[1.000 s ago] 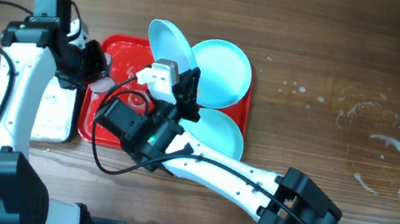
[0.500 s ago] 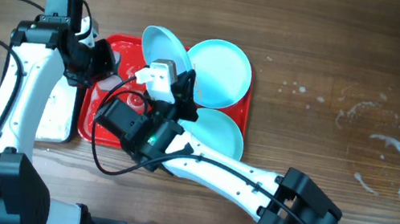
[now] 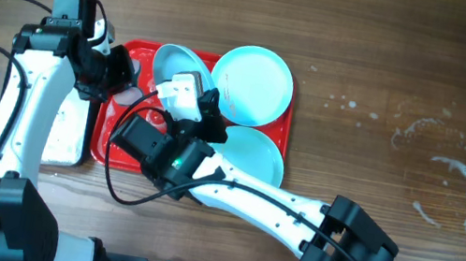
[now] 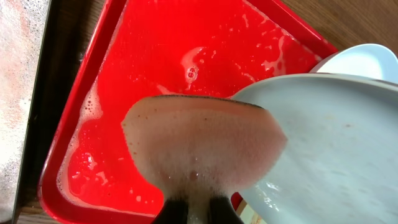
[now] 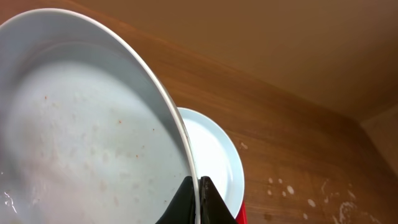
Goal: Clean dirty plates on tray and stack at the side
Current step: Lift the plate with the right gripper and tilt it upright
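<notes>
Two arms bend over tray [image 4: 155, 50], right end effector [image 5: 199, 190] pinching rim of tilted plate [image 5: 81, 124]. Clamped in left end effector [image 4: 193, 211], sponge [image 4: 199, 149] sits at plate's 9 o'clock.

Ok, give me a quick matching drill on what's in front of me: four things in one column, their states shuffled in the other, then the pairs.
1 sponge
2 tilted plate
3 red tray
4 far plate

A pinched at its rim by the right claw
B soapy water pooled on it
C lying at the tray's far right corner
D foamy, clamped in the left claw

Pairs: 1-D, 2-A, 3-B, 4-C.
</notes>
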`<action>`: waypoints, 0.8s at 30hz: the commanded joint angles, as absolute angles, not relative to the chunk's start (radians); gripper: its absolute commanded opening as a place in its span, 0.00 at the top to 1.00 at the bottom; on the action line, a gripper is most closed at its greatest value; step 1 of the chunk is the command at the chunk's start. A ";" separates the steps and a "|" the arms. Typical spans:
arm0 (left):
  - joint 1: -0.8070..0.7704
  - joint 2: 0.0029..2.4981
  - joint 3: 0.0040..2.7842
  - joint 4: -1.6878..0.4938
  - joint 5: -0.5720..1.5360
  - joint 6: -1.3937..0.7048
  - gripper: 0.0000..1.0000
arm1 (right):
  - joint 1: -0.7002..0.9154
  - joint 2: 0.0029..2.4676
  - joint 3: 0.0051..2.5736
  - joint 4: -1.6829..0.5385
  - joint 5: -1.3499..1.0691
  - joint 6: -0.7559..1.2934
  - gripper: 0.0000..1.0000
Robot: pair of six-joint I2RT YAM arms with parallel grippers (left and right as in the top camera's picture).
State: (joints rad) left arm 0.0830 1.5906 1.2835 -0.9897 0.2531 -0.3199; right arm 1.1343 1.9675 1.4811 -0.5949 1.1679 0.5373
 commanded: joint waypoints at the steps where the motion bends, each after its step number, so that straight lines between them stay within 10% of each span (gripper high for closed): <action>1: 0.080 1.599 1.277 -0.986 0.265 -0.330 0.96 | 1.136 1.960 1.483 -0.600 1.153 0.550 0.96; 24: 0.080 1.599 1.277 -0.987 0.265 -0.329 0.96 | 1.132 1.952 1.486 -0.591 1.196 0.523 0.96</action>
State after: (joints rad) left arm 0.0830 1.5906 1.2835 -0.9897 0.2531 -0.3199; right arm 1.1343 1.9675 1.4811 -0.5972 1.1549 0.5255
